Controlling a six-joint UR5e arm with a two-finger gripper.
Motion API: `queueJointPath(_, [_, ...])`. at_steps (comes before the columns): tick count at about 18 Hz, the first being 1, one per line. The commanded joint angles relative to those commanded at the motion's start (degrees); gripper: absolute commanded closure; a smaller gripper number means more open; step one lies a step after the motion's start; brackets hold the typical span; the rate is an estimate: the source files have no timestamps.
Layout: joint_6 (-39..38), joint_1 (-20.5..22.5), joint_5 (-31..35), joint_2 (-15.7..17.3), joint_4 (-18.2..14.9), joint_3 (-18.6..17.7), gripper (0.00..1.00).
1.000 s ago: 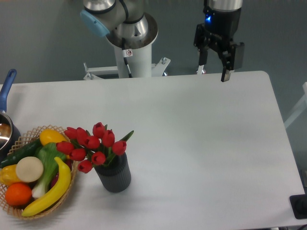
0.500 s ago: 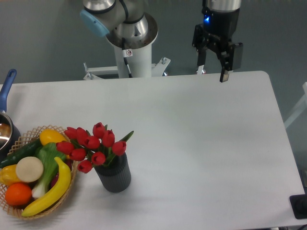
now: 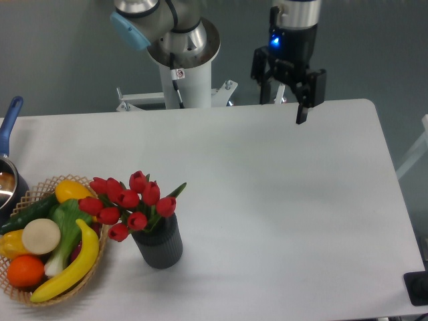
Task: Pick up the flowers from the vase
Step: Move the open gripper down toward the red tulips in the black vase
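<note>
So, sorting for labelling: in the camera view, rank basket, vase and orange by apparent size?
1. Wicker basket, largest.
2. Vase.
3. Orange, smallest.
All stand similarly near the camera, so the order is safe.

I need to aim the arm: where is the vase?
The vase stands near the table's front left, just right of the wicker basket, holding the flowers.

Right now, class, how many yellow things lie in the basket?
3: a banana along the right side of the basket, one at the back, one at the left. More may be hidden.
</note>
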Motion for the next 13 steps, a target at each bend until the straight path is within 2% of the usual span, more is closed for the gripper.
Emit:
queueJointPath(7, [-5.72, -0.62, -10.62, -0.35, 0.09, -3.69, 0.0])
queueJointPath(10, [-8.27, -2.19, -14.93, -0.96, 0.09, -5.54, 0.0])
queueJointPath(13, [-9.24, -4.12, -15.65, -2.19, 0.09, -5.63, 0.0])
